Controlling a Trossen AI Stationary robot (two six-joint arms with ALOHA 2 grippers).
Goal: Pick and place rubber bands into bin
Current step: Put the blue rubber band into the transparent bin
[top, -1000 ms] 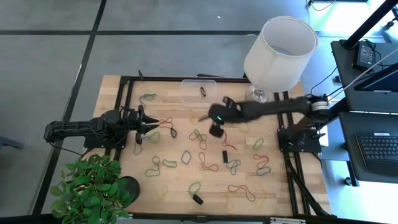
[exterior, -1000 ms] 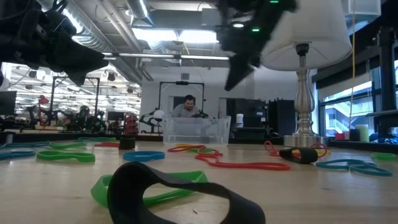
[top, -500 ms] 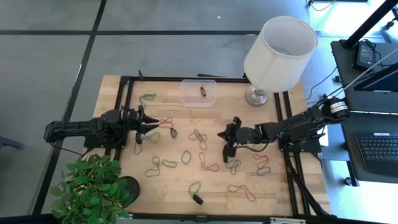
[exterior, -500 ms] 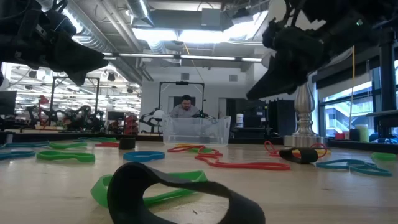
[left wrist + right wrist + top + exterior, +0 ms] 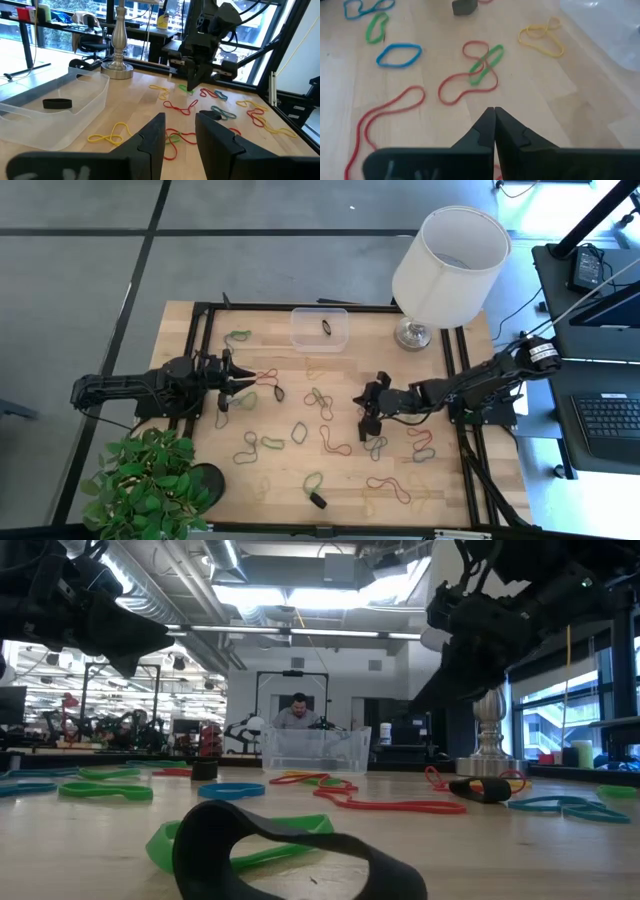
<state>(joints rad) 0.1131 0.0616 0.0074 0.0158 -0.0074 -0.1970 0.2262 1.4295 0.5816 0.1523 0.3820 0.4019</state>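
- My right gripper (image 5: 366,411) hangs low over mid-table, fingers pressed together with nothing between them.
- Just ahead of its tips I see a red and green pair of rubber bands (image 5: 479,70); more loops lie scattered all around it.
- The bin (image 5: 320,328) sits beyond it toward the far edge, one dark band (image 5: 56,103) inside.
- My left gripper (image 5: 236,379) waits over the table's left side, fingers apart, empty.
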